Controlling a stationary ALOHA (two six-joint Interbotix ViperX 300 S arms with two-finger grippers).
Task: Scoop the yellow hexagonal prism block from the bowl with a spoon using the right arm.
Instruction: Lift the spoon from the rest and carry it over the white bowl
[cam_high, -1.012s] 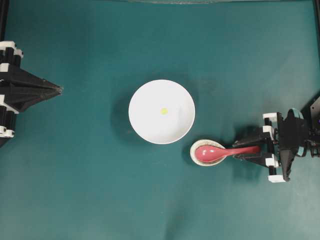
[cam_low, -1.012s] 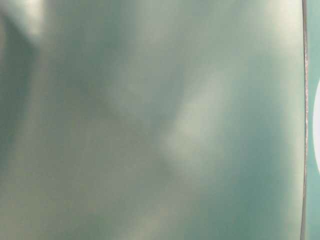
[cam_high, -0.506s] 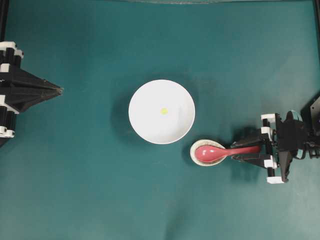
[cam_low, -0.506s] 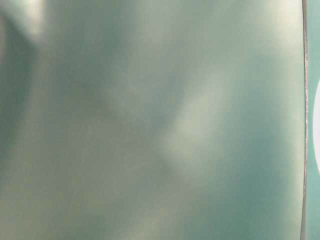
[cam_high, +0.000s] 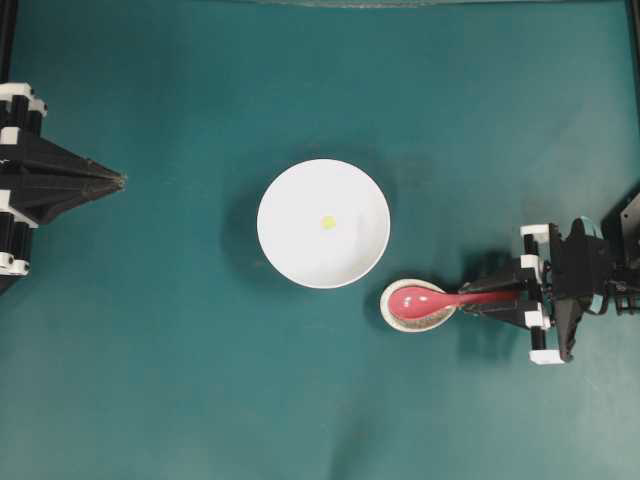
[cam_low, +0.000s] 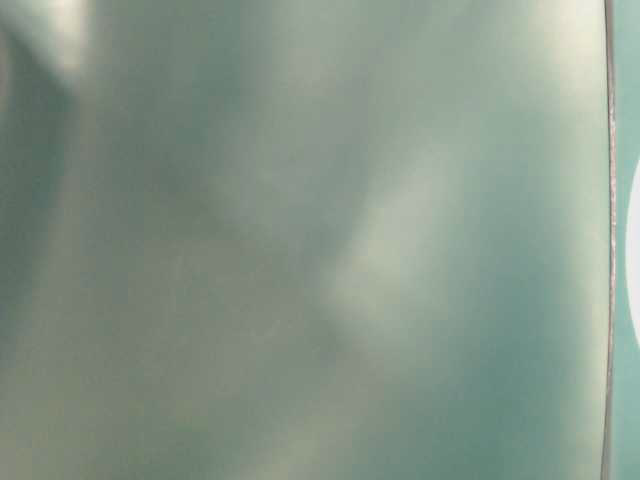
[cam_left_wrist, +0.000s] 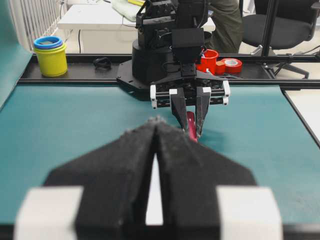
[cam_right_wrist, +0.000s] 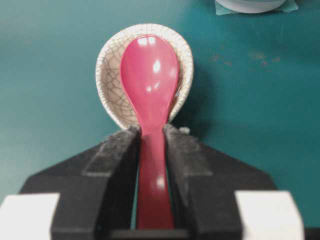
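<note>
I see the teal table (cam_high: 180, 380), white bowl (cam_high: 323, 223) mid-table w/ yellow block (cam_high: 327, 222) inside. R gripper (cam_right_wrist: 151, 137) clamped on the red spoon (cam_right_wrist: 150, 85) handle, head over the beige dish (cam_right_wrist: 111, 75). L gripper (cam_high: 118, 181) pinched together, holding nothing, far left.

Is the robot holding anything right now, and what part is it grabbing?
Yes. The right gripper is shut on the spoon, pinching its handle; the head rests in the beige dish. The left gripper holds nothing.
</note>
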